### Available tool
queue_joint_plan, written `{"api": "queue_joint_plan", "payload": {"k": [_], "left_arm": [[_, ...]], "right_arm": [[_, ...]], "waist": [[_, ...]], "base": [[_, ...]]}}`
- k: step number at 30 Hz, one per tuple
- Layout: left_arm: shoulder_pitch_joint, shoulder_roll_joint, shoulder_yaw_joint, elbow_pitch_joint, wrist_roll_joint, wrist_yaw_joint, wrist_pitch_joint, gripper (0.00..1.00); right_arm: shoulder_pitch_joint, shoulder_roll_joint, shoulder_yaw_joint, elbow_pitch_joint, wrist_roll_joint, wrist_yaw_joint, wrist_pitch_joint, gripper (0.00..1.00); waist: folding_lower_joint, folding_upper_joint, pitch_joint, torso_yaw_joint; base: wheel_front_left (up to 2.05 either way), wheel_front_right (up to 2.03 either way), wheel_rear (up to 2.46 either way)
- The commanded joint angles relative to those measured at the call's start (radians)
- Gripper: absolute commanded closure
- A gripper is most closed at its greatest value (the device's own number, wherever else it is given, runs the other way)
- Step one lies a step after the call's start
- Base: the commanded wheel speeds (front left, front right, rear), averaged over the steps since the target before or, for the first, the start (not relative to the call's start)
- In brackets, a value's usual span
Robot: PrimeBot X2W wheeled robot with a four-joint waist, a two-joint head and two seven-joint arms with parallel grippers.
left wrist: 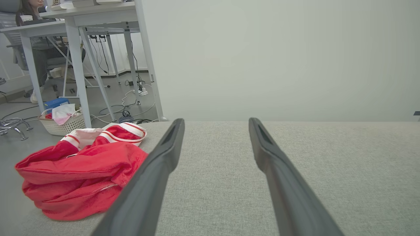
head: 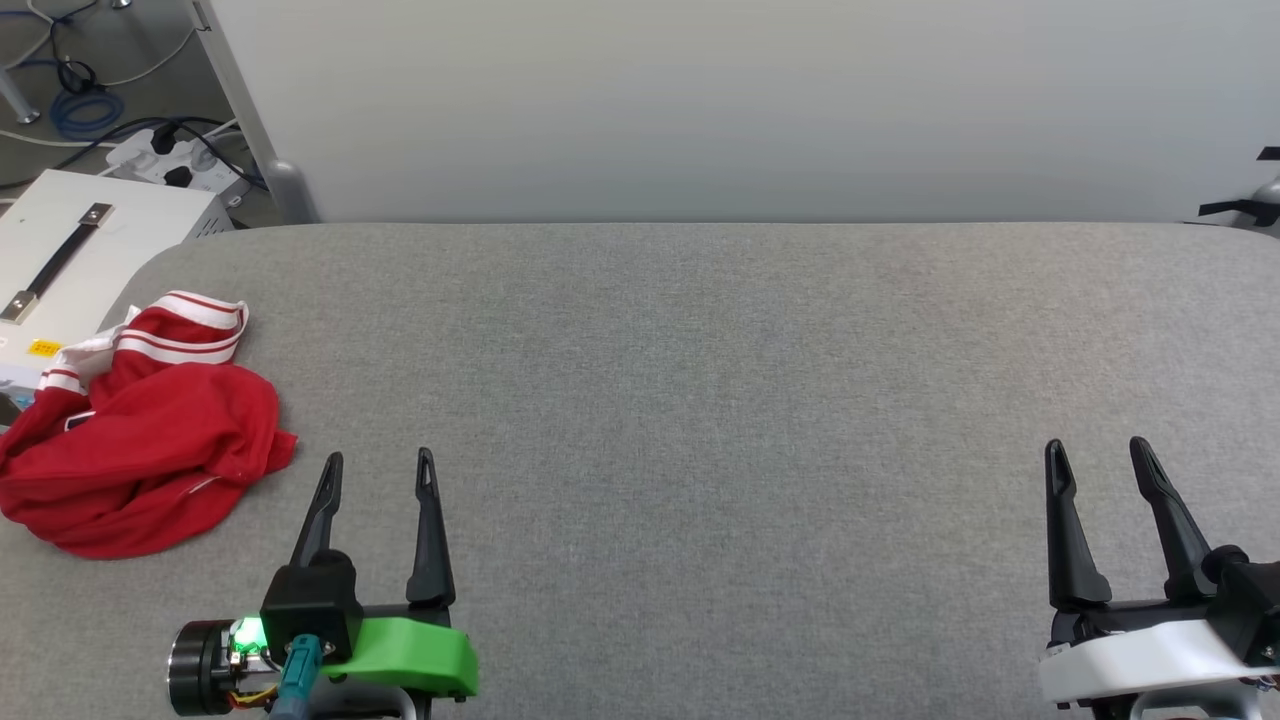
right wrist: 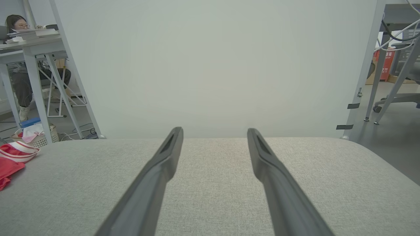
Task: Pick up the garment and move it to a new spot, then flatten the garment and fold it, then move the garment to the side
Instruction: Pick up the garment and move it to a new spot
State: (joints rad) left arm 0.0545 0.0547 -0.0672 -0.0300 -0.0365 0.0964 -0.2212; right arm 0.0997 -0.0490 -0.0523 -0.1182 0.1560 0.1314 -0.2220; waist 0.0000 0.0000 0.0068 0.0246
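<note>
**foldfan:** where's the job at? Anything folded yet?

**me:** nope, step one by the look of it. The shirt (head: pixel 140 440) is a crumpled red heap at the far left of the tabletop (head: pixel 760 400), right up against that edge, with the striped trim poking out on the far side. Nothing's picked up and nothing's flattened. My left jaws and right jaws are both spread wide and empty, hanging over the near side of the tabletop. The left ones are near the heap but not touching it. The right ones are well apart from it, down the other end.

**foldfan:** so what's the next move?

**me:** my guess is the left arm has to swing out to its left, since the heap sits off to the side of those jaws, not between them. Then it's down onto a raised fold, pinching enough cloth that it won't slip out. The wide grey middle of the tabletop looks like the spot to carry it to. It's too bunched up for me to tell collar from hem, so the flattening probably needs the right jaws too.
</note>
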Motion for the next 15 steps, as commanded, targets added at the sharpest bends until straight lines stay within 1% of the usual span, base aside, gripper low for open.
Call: {"api": "queue_joint_plan", "payload": {"k": [1, 9, 15], "left_arm": [[0.008, -0.004, -0.004, 0.003, -0.007, 0.011, -0.011, 0.0], [0.007, -0.004, -0.006, 0.004, -0.011, 0.017, -0.028, 0.0], [0.002, -0.005, 0.002, 0.002, -0.021, 0.025, -0.04, 0.0]], "right_arm": [[0.009, -0.001, -0.003, -0.01, 0.01, -0.001, -0.011, 0.0], [0.016, -0.001, -0.001, -0.019, 0.015, -0.001, -0.027, 0.0], [0.019, -0.001, 0.006, -0.032, 0.017, -0.001, -0.04, 0.0]], "waist": [[0.0, 0.0, 0.0, 0.002], [0.0, 0.0, 0.006, 0.029], [0.0, 0.0, 0.017, 0.08]], "base": [[0.0, 0.0, 0.0], [0.0, 0.0, 0.0], [0.0, 0.0, 0.0]]}}
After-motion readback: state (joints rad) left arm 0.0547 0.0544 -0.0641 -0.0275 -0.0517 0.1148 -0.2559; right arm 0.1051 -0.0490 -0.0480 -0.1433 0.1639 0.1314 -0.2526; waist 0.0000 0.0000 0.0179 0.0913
